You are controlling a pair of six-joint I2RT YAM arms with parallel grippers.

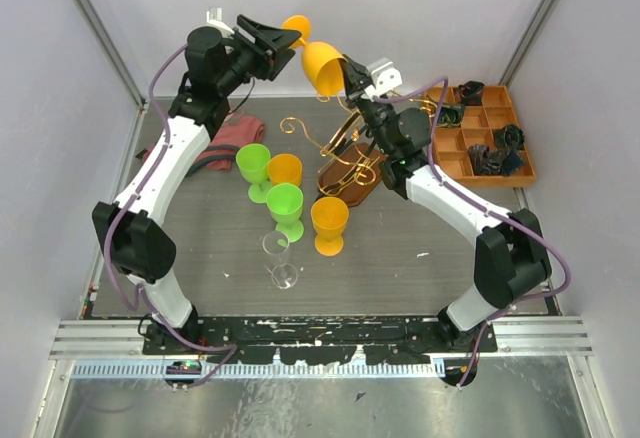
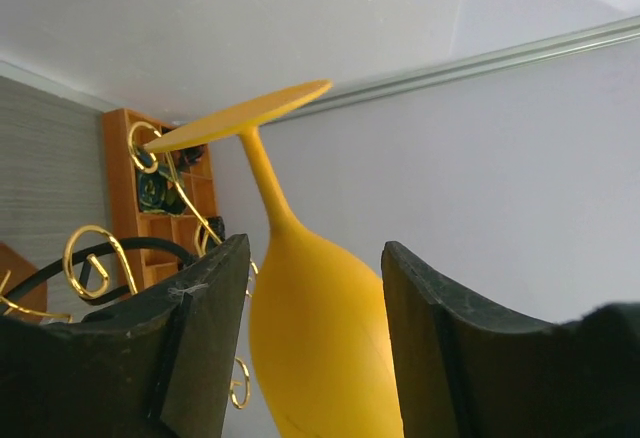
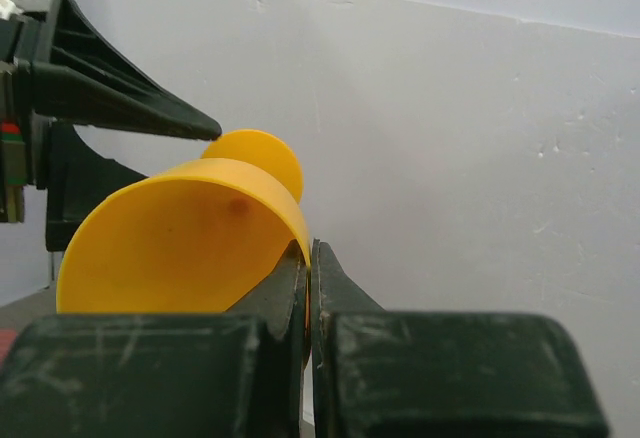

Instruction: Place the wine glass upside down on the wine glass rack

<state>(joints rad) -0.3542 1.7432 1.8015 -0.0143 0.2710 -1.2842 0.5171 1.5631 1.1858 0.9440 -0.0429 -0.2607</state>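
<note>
A yellow wine glass (image 1: 322, 66) hangs tilted in the air near the back wall, its foot (image 1: 296, 28) pointing up and left. My right gripper (image 1: 350, 76) is shut on the glass's rim (image 3: 297, 233), one finger inside the bowl (image 3: 170, 248). My left gripper (image 1: 275, 43) is open with its fingers (image 2: 205, 338) at the stem, between the foot and the bowl (image 2: 320, 348); whether they touch it I cannot tell. The wine glass rack (image 1: 345, 158), gold wire on a dark wooden base, stands on the table below; its curls (image 2: 90, 258) show in the left wrist view.
Two green glasses (image 1: 253, 163) (image 1: 285, 208) and two yellow ones (image 1: 285, 170) (image 1: 329, 223) stand mid-table. A clear glass (image 1: 282, 258) lies in front of them. A red cloth (image 1: 228, 138) lies at the left; an orange compartment tray (image 1: 452, 141) sits at the right.
</note>
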